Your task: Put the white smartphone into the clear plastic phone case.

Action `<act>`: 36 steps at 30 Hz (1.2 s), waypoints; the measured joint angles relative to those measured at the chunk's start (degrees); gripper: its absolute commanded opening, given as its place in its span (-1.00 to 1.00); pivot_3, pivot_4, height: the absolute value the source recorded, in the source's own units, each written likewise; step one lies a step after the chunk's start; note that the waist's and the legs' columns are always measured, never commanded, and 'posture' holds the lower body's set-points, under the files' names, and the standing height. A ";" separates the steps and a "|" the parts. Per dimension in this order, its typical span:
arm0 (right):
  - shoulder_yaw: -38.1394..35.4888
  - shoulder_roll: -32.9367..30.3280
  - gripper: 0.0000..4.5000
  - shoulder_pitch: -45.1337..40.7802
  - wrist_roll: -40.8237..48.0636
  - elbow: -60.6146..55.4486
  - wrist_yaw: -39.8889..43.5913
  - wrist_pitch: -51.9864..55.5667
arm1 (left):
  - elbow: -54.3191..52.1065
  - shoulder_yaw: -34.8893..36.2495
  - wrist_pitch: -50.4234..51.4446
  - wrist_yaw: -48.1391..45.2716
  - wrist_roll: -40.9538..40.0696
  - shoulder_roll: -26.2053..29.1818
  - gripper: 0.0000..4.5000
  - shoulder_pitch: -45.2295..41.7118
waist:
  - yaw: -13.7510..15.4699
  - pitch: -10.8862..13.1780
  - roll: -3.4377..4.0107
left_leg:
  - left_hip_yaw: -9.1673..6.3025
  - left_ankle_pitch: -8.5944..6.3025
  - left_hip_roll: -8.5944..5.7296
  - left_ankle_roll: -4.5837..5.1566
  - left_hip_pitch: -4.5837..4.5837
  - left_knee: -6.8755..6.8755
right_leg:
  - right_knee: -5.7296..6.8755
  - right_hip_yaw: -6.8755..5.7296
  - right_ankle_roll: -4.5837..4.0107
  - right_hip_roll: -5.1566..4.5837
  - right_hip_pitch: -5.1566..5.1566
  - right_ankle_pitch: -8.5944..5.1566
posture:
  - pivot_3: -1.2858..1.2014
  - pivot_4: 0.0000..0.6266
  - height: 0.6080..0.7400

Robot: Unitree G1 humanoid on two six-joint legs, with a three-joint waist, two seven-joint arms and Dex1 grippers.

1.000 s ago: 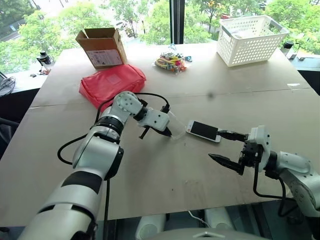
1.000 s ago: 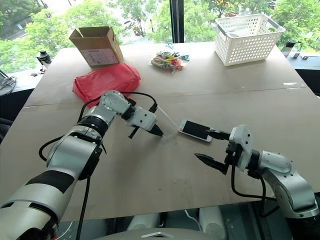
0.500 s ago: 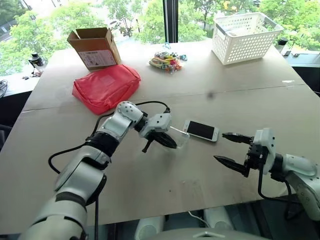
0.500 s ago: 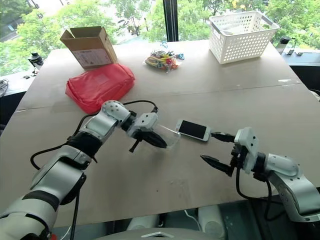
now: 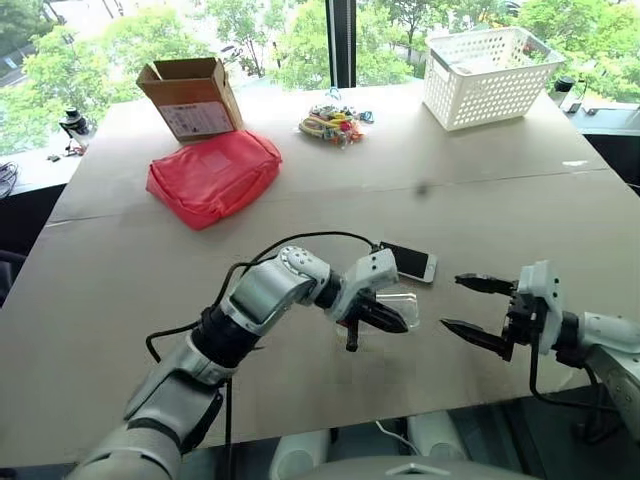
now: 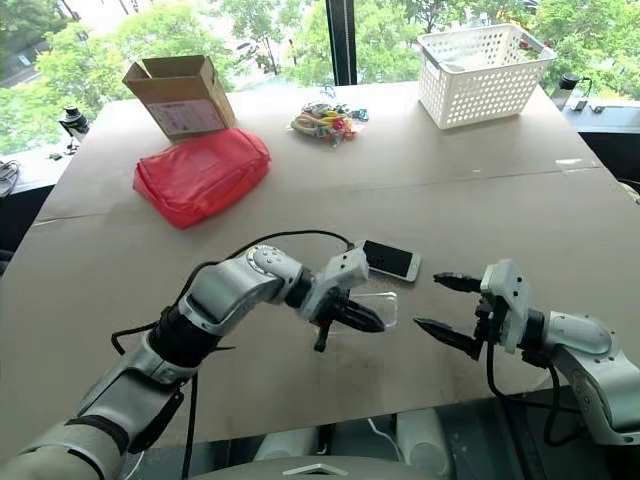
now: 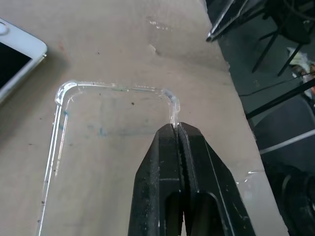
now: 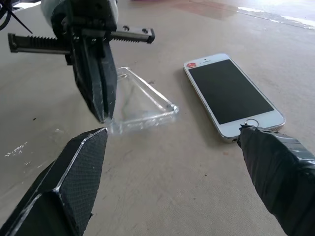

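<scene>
- The left gripper (image 7: 178, 129) has its two black fingers (image 8: 98, 83) pinched together on the rim of the clear plastic phone case (image 8: 140, 105), at one rounded corner, and the case hangs from that grip with its far end tilted toward the table (image 5: 300, 180).
- The right gripper (image 5: 470, 305) has its fingers spread wide and grasps nothing; it hovers low over the table, just beside the case and pointing at it.
- The white smartphone (image 5: 407, 262) lies flat on the table, screen up, just beyond the case and apart from it; in the right wrist view one right fingertip (image 8: 275, 162) sits close at the phone's near end, by the home button, though contact cannot be told.
- The white basket (image 5: 497, 63) stands at the far right of the table; what it holds cannot be made out.
- The cardboard box (image 5: 195, 97) stands open at the far left, its inside hidden.
- A red pouch (image 5: 212, 175) lies in front of the box, and a small heap of colourful items (image 5: 335, 125) lies between box and basket.
</scene>
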 measured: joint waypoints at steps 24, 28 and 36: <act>14.48 10.58 1.00 -33.11 -15.94 42.04 8.12 -14.22 | -10.54 22.52 -12.00 8.83 -0.33 13.66 1.00 11.58 | 0.25 0.03 0.05 | 0.27 0.16 0.02 -0.30 0.05 -0.56 | -0.47 0.25 -0.02 -0.12 -0.15 0.02 | 0.03 -0.52 1.00; 14.34 11.29 1.00 -34.49 -16.38 45.52 9.87 -16.64 | -12.75 24.10 -16.45 9.89 1.10 15.03 1.00 15.64 | 0.24 0.03 0.04 | 0.32 0.16 -0.01 -0.30 0.00 -0.56 | -0.55 0.25 0.00 -0.27 -0.16 0.03 | 0.03 -0.52 1.00; 14.86 10.99 1.00 -34.99 -19.15 47.85 12.03 -21.66 | -15.83 24.76 -18.56 12.17 2.24 16.62 1.00 19.91 | 0.18 0.02 0.06 | 0.28 0.06 -0.02 -0.13 0.07 -0.66 | -0.51 0.19 -0.01 -0.22 -0.15 0.02 | 0.03 -0.52 1.00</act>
